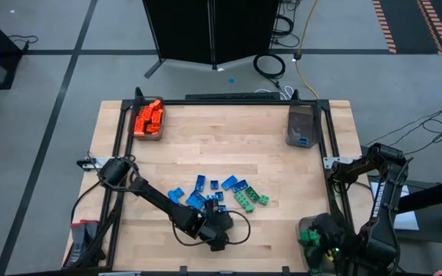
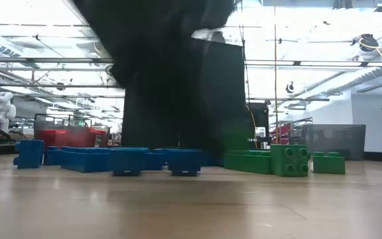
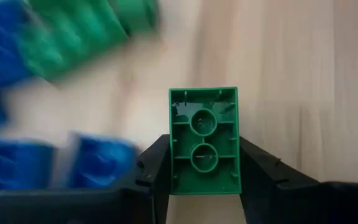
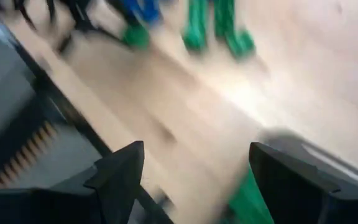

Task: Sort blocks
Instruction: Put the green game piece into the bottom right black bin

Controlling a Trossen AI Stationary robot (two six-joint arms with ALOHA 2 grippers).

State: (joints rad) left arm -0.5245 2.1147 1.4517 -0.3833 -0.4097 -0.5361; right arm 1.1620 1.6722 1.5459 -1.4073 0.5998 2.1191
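Blue and green blocks [image 1: 225, 193] lie loose in the middle of the table; in the low view the blue ones [image 2: 105, 159] rest on the wood left of the green ones [image 2: 285, 160]. My left gripper [image 1: 216, 228] is just on the near side of that pile and is shut on a green six-stud block [image 3: 204, 140]. My right gripper [image 1: 322, 239] hovers open [image 4: 194, 177] at the near right corner, over a bin holding green blocks [image 1: 308, 234]. The wrist view there is blurred. My left gripper pinches the green block by its two long sides, near the end closest to the wrist [image 3: 204, 180], one finger [image 3: 157, 168] on each side. The block's hollow underside with its two round tubes faces the wrist camera. The block is clear of the table.
A bin of orange blocks [image 1: 148, 119] stands at the far left corner and a bin with blue blocks [image 1: 301, 126] at the far right. A dark metal frame [image 1: 229, 100] runs round the table's edges. Bare wood [image 1: 221, 146] lies between the bins and the pile.
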